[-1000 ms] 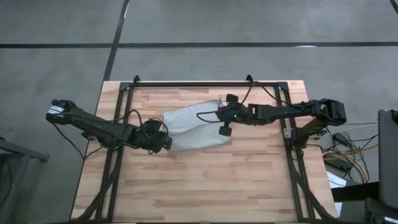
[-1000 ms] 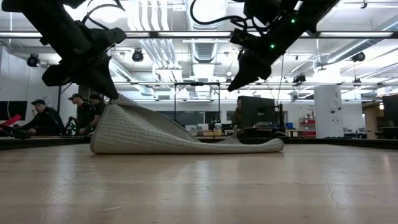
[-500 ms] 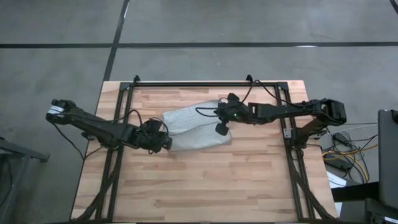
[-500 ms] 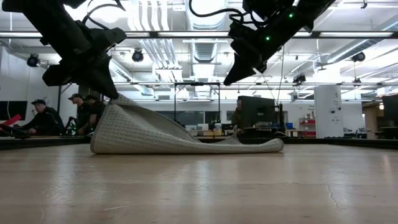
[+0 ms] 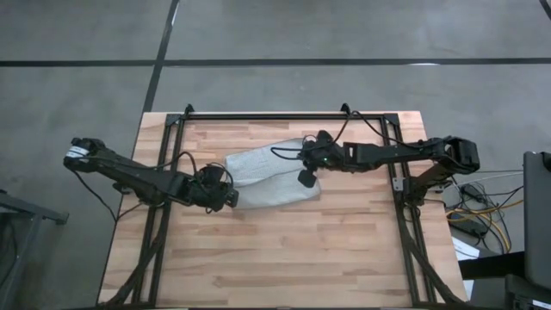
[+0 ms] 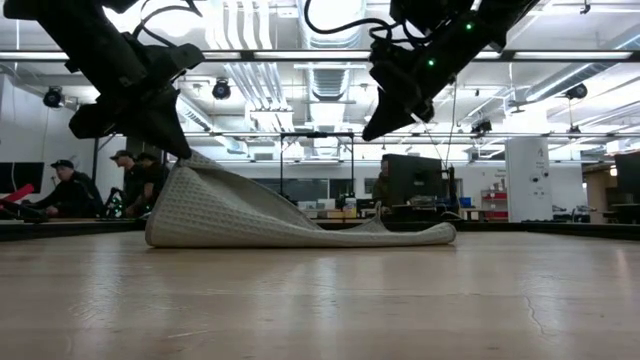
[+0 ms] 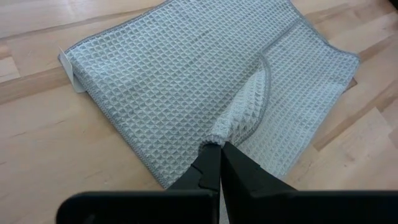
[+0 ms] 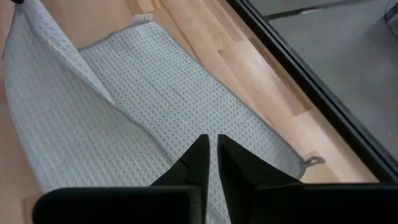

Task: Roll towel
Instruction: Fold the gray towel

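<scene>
Left end effector pinches towel corner; right end effector narrow, empty.

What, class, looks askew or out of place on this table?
The towel does not lie flat or square to the table. The left hand, shut on one corner, holds that end lifted into a peak while the rest trails on the wood. The right hand hangs above the other end, holding nothing.
</scene>
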